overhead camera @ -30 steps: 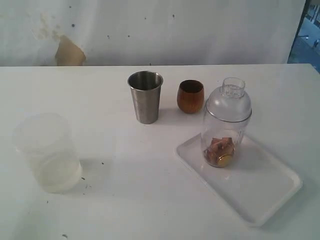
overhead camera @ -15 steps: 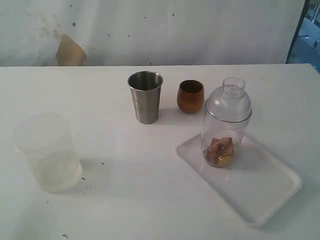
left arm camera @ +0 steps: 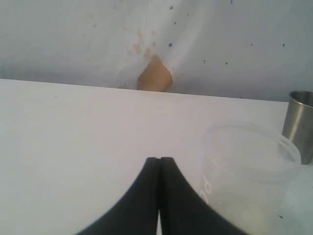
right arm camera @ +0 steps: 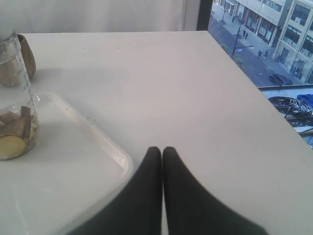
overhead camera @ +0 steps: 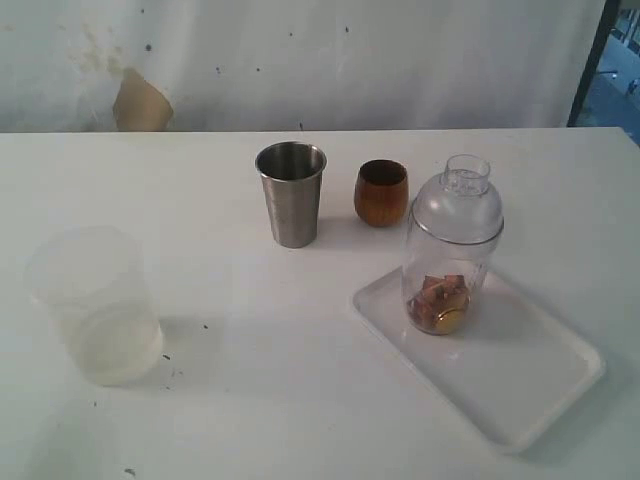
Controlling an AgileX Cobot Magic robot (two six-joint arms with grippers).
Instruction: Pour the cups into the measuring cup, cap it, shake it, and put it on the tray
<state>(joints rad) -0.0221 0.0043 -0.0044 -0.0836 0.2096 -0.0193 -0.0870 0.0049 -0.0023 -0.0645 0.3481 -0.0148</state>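
- The left tool (left arm camera: 159, 161) is shown with its jaws pressed together and nothing between them. The right tool (right arm camera: 162, 151) is likewise closed on nothing.
- The measuring cup (overhead camera: 450, 275) is stood upright on the tray (overhead camera: 520, 380), at the tray's end nearer the counter's far edge. The cap (overhead camera: 457, 205) is seated on it, and brown pieces and one round yellowish piece are seen at its bottom.
- The tray is laid slantwise toward the near right corner of the counter (overhead camera: 280, 400).
- The right arm is judged the nearer one. The tray's rim lies just beside the right tool, with the measuring cup beyond it, its long axis vertical. The left tool is held near the frosted plastic cup (overhead camera: 95, 305) by the counter's left edge, well apart from the tray.
- Two cups are counted, a steel tumbler (overhead camera: 291, 195) and a wooden cup (overhead camera: 381, 192), upright and apart, between the tray and the far edge. One measuring cup, one cap, one tray and one frosted cup are counted.
- The task is judged complete, and no further grasp appears to be required.
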